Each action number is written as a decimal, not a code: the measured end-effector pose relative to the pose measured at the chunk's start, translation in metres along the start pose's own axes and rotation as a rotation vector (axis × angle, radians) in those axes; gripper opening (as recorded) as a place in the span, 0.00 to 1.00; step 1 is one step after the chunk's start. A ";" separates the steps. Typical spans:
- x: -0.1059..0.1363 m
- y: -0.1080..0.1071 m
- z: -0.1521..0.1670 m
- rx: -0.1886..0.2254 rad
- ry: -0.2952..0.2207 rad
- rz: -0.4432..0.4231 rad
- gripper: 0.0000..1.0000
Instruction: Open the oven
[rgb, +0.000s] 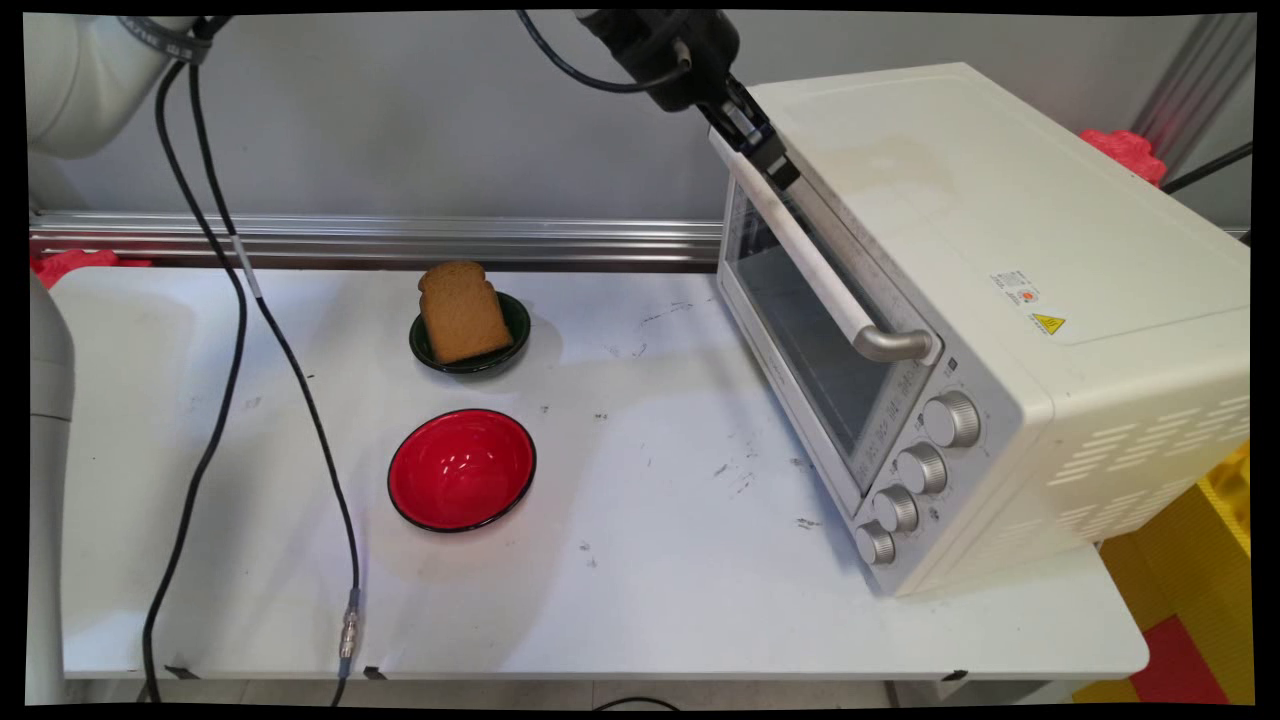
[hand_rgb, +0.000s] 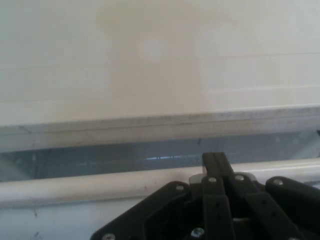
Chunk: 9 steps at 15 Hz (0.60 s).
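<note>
Fingers (rgb: 770, 150) look closed on the toaster oven's (rgb: 1000, 300) door handle (rgb: 820, 270) — far end. We judge it rigid, smooth, hinged; bread (rgb: 462, 312) sits well apart.

Toaster oven (rgb: 1000, 300) blocks the table's right; two bowls (rgb: 462, 468) stand mid-left, open tabletop (rgb: 650, 560) between.

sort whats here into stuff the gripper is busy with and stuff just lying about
At the gripper:
toaster oven
oven door handle, which the gripper is at; grip unclear

Lying about:
slice of bread in a dark green bowl
red bowl, empty
</note>
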 end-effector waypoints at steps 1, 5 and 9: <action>0.001 0.000 0.003 0.000 -0.006 0.000 0.00; 0.003 0.001 0.013 -0.001 -0.023 -0.004 0.00; 0.004 0.000 0.024 0.001 -0.034 -0.009 0.00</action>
